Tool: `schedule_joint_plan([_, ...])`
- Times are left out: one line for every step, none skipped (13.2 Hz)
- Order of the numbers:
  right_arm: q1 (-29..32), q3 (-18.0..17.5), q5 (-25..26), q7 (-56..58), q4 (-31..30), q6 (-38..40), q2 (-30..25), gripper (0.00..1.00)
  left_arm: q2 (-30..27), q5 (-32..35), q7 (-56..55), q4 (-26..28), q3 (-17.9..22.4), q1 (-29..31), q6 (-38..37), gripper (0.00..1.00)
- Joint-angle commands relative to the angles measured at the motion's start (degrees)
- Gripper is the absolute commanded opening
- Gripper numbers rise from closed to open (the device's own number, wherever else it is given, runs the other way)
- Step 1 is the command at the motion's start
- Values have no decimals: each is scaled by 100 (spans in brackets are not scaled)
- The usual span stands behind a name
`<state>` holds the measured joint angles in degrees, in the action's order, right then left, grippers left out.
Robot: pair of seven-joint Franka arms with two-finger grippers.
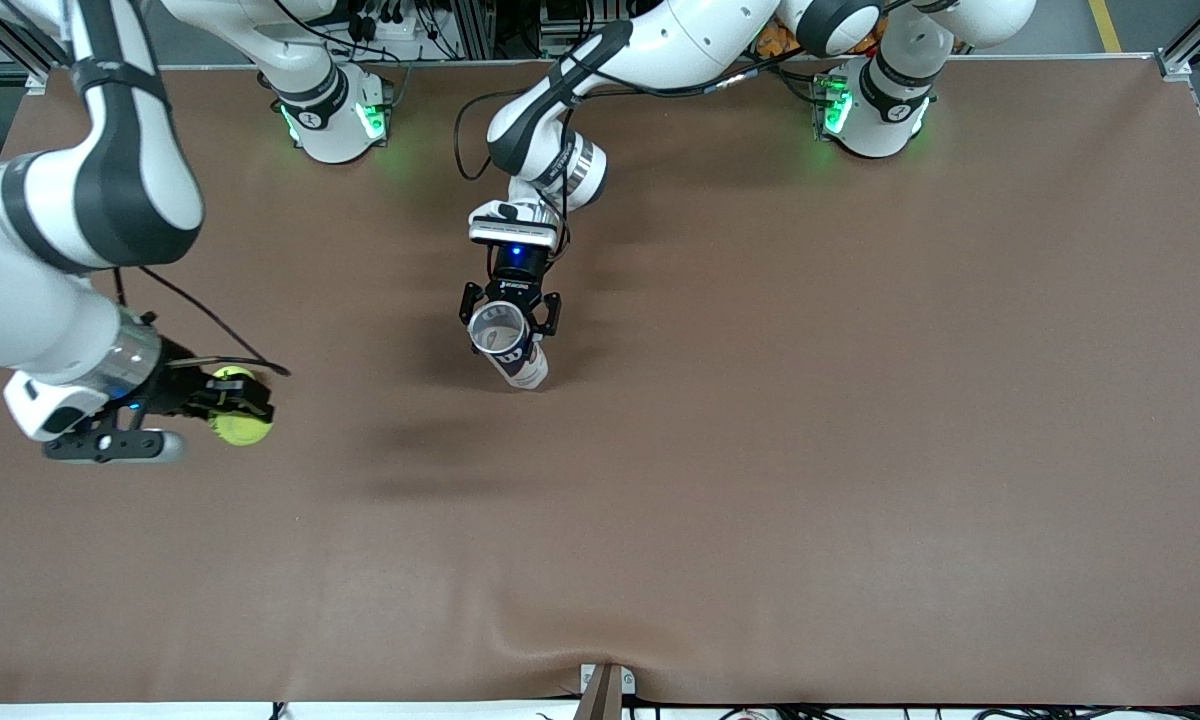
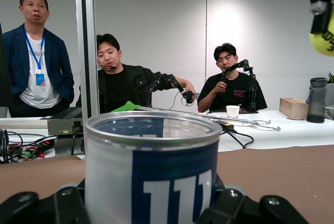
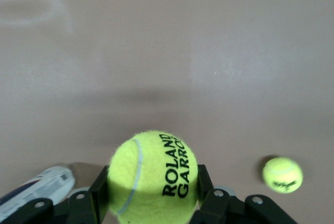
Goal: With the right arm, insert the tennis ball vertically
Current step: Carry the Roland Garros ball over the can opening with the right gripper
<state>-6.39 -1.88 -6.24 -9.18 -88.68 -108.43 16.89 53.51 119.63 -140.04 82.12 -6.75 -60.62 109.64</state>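
The right tool (image 1: 232,400) pinches a fuzzy yellow-green tennis ball (image 1: 241,421) above the brown tabletop (image 1: 760,450); the left tool (image 1: 511,312) clamps an open blue-and-white cylindrical can (image 1: 505,345) nearby.

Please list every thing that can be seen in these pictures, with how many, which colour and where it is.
brown cloth-covered table: one, brown, under both arms.
clear plastic cylinder can: one, clear with a blue and white label, held in the left claw at the table's middle, its open mouth up.
yellow-green felt tennis ball: one, yellow-green with black print, gripped in the right claw above the table.
second yellow-green tennis ball: one, lying on the table, apart from the gripped one.
people: three, in dark clothes, in the room's background in the left wrist view.
left claw: one, black, shut on the can.
right claw: one, black, shut on the ball, toward the right arm's end of the table.
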Motion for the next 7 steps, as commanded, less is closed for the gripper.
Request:
schedule_joint_plan([-318, 21, -53, -706, -106, 146, -213, 32, 282, 324, -286, -258, -28, -20, -345, 77])
schedule_joint_plan([-433, 21, -53, -908, -106, 164, -213, 32, 317, 342, -357, -258, -28, -20, -407, 77])
schedule_joint_plan([-564, 21, -53, -1119, -97, 181, -213, 32, 326, 342, -384, -267, -28, -29, -408, 77])
schedule_joint_plan([-705, 21, -53, -1365, -97, 182, -213, 32, 344, 333, -384, -258, -28, -29, -408, 77])
schedule_joint_plan([-889, 21, -53, -1733, -97, 182, -213, 32, 353, 307, -393, -267, -36, -29, -408, 77])
schedule_joint_plan([-1082, 30, -36, -2049, -97, 173, -204, 32, 388, 281, -402, -267, -45, -29, -408, 77])
schedule_joint_plan([-1241, 30, -10, -2296, -97, 155, -195, 32, 397, 254, -402, -275, -54, -29, -408, 77])
